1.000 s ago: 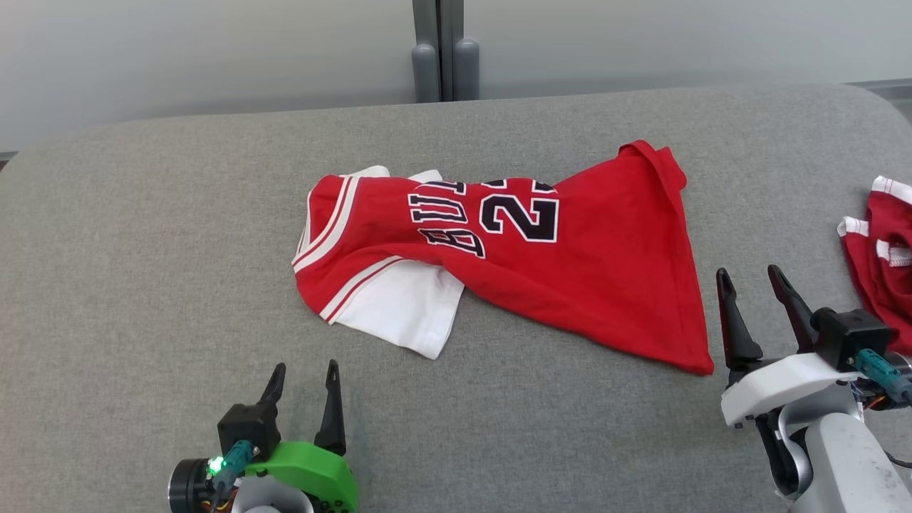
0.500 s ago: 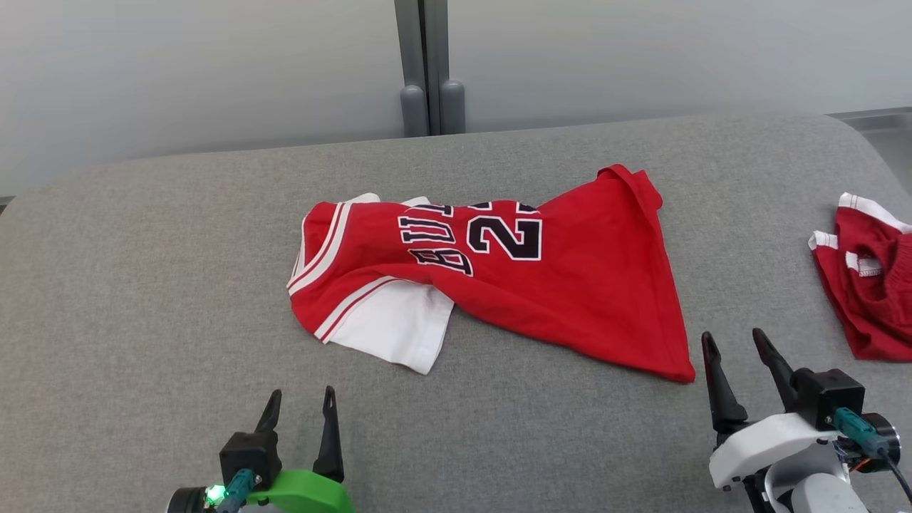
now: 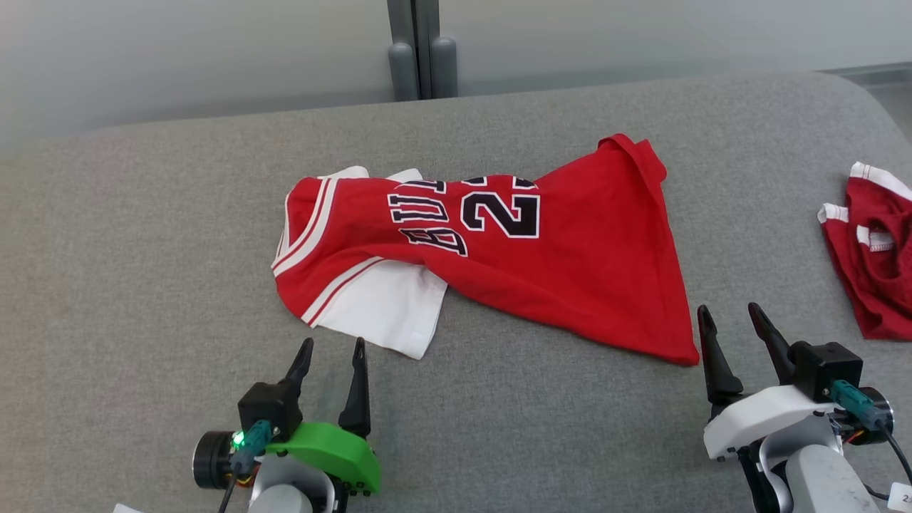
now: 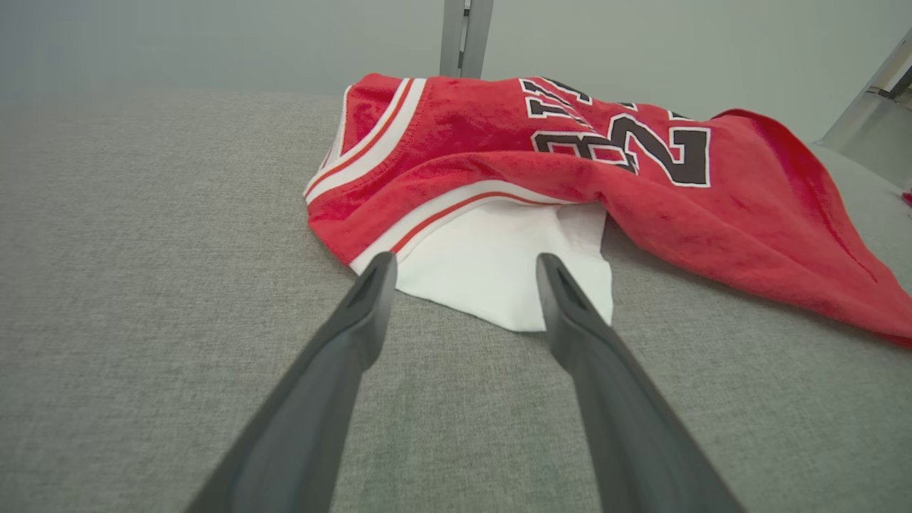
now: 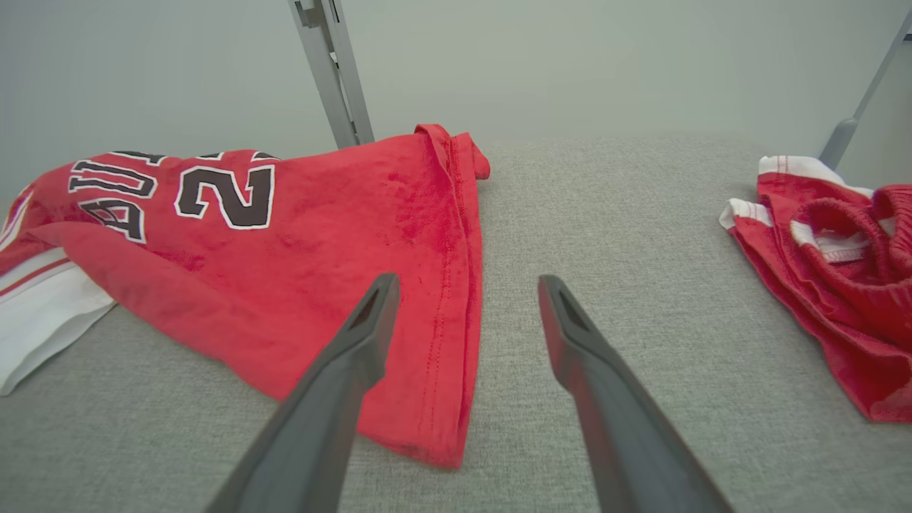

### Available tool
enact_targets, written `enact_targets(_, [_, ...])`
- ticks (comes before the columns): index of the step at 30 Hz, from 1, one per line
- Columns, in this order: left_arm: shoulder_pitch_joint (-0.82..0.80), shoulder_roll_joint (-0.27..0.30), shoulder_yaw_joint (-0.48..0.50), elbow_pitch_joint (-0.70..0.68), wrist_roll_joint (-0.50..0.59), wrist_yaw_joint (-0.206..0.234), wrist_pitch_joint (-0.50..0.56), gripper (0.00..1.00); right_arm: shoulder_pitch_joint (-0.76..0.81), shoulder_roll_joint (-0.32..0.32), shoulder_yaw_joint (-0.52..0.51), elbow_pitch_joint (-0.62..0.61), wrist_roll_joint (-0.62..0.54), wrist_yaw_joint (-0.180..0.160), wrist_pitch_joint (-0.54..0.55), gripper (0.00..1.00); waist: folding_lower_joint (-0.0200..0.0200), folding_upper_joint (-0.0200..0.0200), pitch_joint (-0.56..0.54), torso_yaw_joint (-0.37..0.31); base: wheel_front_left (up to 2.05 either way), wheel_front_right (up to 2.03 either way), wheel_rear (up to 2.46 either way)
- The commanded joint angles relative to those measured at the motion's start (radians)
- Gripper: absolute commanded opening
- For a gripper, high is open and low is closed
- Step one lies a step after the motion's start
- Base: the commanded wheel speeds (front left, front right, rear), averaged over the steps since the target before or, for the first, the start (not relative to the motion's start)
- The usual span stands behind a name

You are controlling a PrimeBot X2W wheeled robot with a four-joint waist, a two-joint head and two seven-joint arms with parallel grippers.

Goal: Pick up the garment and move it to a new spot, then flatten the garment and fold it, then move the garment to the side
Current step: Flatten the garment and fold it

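The jersey is soft red knit cloth, matt and faintly fuzzy, with a stitched hem. Its sleeve is smoother white cloth, and the black numerals look flat and matt. The table is covered in coarse grey woven fabric, matt. The fingers are dark matt plastic. The left gripper has a smooth green plastic shell with a slight sheen, the right gripper a white one. The post looks like smooth grey metal. The bunched cloth is similar red knit.
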Motion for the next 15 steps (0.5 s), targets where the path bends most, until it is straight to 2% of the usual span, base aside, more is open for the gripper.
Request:
enact_targets(1, [-0.025, 0.004, -0.01, 0.009, -0.014, -0.004, 0.0, 1.0, -0.013, -0.003, 0.001, 0.004, -0.004, -0.002, -0.004, 1.0, 0.0, 0.0, 0.049, -0.015, 0.0, 0.0, 0.0])
enact_targets(15, [-0.125, 0.004, -0.109, 0.054, 0.023, -0.041, 0.0, 1.0, -0.079, -0.003, 0.024, 0.072, 0.011, -0.002, -0.004, 1.0, 0.0, 0.0, 0.142, -0.062, 0.0, 0.0, 0.0])
